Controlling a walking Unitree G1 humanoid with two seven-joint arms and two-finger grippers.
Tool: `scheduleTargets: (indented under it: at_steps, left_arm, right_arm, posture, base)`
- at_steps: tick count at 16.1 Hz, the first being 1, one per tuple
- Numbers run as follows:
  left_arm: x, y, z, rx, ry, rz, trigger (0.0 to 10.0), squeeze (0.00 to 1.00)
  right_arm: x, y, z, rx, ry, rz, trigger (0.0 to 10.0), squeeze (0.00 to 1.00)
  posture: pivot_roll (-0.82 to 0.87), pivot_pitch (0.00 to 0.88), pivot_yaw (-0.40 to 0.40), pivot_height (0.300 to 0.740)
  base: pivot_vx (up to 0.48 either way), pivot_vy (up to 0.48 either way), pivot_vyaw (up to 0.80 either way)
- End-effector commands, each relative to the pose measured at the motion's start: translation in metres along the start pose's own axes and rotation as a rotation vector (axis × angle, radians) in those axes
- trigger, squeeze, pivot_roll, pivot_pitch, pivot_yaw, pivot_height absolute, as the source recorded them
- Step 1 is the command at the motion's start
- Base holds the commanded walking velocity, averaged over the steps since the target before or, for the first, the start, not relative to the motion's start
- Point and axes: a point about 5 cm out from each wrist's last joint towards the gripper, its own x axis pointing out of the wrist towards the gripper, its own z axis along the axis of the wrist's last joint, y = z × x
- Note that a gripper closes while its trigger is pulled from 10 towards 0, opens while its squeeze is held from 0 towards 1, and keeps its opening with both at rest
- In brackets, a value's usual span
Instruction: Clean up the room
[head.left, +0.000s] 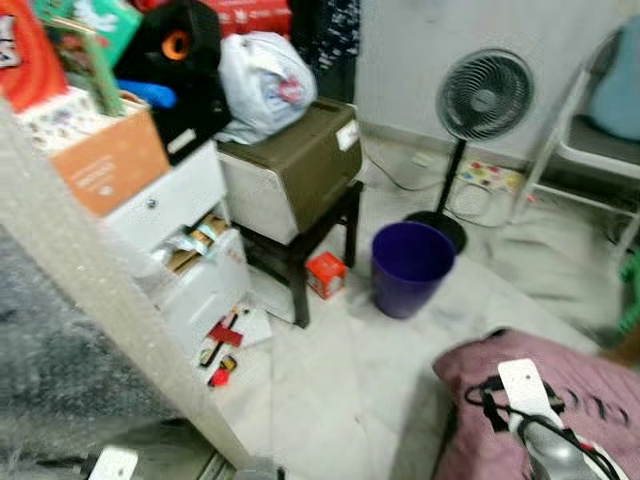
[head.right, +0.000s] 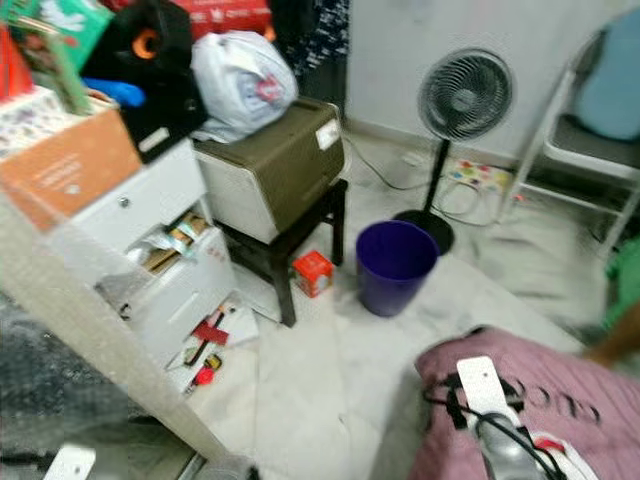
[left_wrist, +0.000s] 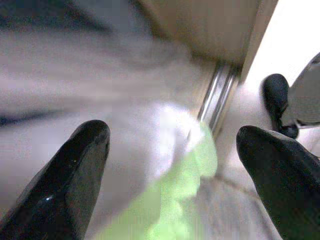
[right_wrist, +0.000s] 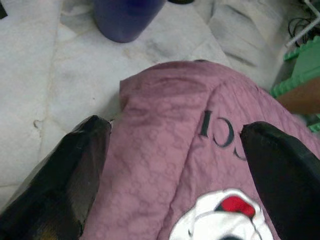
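Purple bin (head.left: 411, 266) stands on the floor; just beside it lies a pink cushion (right_wrist: 200, 150). Right gripper (right_wrist: 175, 180) hangs over the cushion, jaws spread, grasping nothing. Left gripper (left_wrist: 170, 175) released, over blurred white-green cloth (left_wrist: 170, 200).

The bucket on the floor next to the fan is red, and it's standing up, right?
Not quite. The bucket is dark purple, not red, as the left eye view shows. It does stand upright on the floor next to the fan.
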Motion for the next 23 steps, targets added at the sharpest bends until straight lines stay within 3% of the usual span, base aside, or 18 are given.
scheduleTargets:
  at_steps: [1,6,12,16,20,22,23]
  left_arm:
    - [0.0,0.002,-0.001,-0.022,0.013,0.024,10.0,0.0]
    - [0.002,0.004,0.001,-0.092,0.027,0.055,10.0,0.0]
    - [0.002,0.001,-0.004,-0.101,0.063,0.039,10.0,0.0]
    - [0.002,0.0,-0.006,-0.234,0.088,0.073,10.0,0.0]
    - [0.009,-0.006,0.005,-0.262,0.119,0.072,10.0,0.0]
    - [0.014,-0.01,0.012,-0.266,0.146,0.083,10.0,0.0]
    - [0.017,-0.012,0.02,-0.301,0.142,0.093,10.0,0.0]
  right_arm:
    - [0.002,0.004,0.003,0.005,0.001,0.016,10.0,0.0]
    - [0.002,0.002,0.003,-0.021,0.011,0.021,10.0,0.0]
    - [0.0,0.0,-0.004,-0.036,0.034,0.024,10.0,0.0]
    - [0.001,-0.001,-0.003,-0.024,0.043,0.019,10.0,0.0]
    - [0.003,0.003,-0.001,-0.025,0.073,0.04,10.0,0.0]
    - [0.003,0.008,-0.003,0.035,0.108,0.051,10.0,0.0]
    - [0.002,0.012,-0.008,0.123,0.152,0.044,10.0,0.0]
  posture:
    - [0.02,0.0,0.001,0.74]
    - [0.02,0.0,0.0,0.74]
    - [0.02,0.0,0.003,0.74]
    - [0.02,0.0,0.011,0.74]
    - [0.02,0.0,0.014,0.74]
    - [0.02,0.0,0.017,0.74]
    - [0.02,0.0,0.018,0.74]
  base:
    - [0.0,0.0,0.77]
    - [0.0,0.0,0.77]
    - [0.0,0.0,0.77]
    - [0.0,0.0,0.75]
    - [0.0,0.0,0.64]
    - [0.0,0.0,0.42]
    - [0.0,0.0,0.0]
